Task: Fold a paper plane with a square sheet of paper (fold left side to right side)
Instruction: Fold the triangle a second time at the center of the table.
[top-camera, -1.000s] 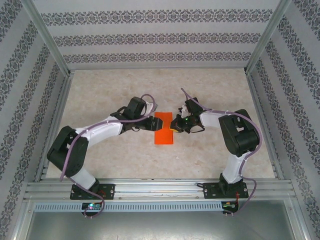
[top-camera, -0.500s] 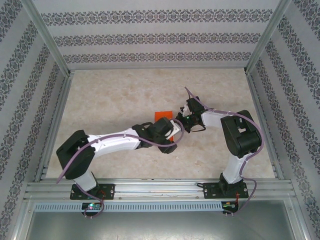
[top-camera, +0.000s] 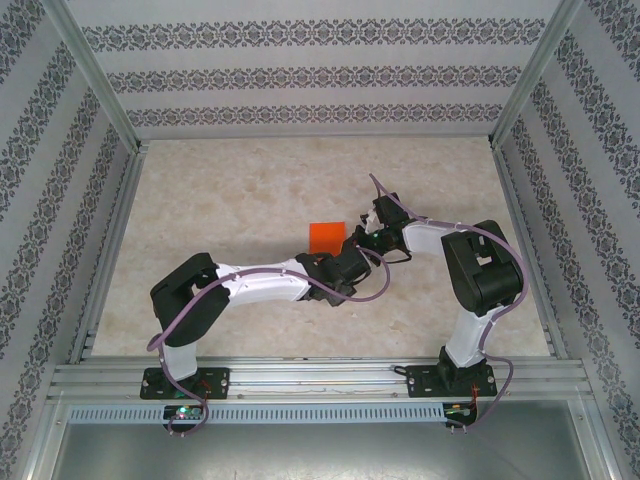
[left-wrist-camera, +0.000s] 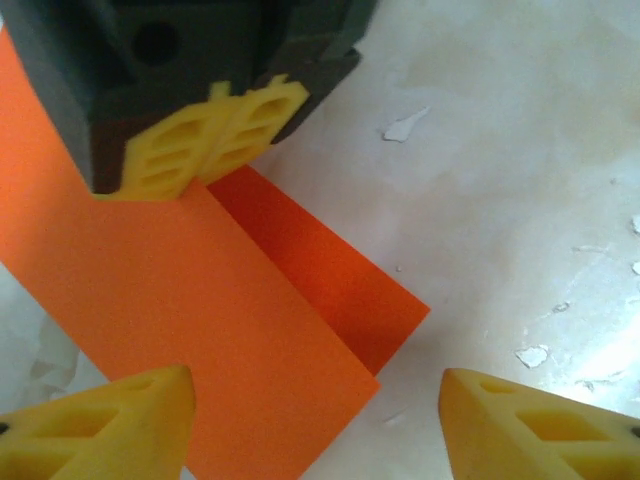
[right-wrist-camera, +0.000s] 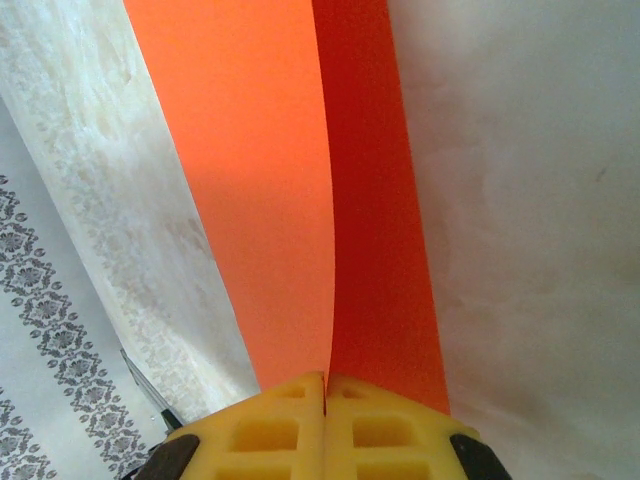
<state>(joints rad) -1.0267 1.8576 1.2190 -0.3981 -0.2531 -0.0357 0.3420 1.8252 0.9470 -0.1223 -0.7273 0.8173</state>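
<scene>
— Where does the square sheet of paper (top-camera: 326, 236) lie?

— In the middle of the table (top-camera: 220, 200), folded over on itself. From overhead, the part that shows sits at nine o'clock of the right gripper (top-camera: 362, 242) and at about eleven o'clock of the left gripper (top-camera: 350, 262). The left arm (top-camera: 260, 282) covers its near end.

— How does the right gripper stand?

— Pressed together, with no gap. In its wrist view it (right-wrist-camera: 325, 420) sits at six o'clock, on the sheet (right-wrist-camera: 260, 180). The paler upper layer's edge runs straight into the seam between the tips. I cannot tell whether that layer is pinched or only pressed down.

— And the left?

— Spread wide, holding nothing. From its wrist camera (left-wrist-camera: 320, 430), the sheet's (left-wrist-camera: 180, 310) corner lies between the fingers, nearer the right one. A darker lower layer juts out toward three o'clock. The right gripper (left-wrist-camera: 215, 135) stands on the sheet at eleven o'clock.
</scene>
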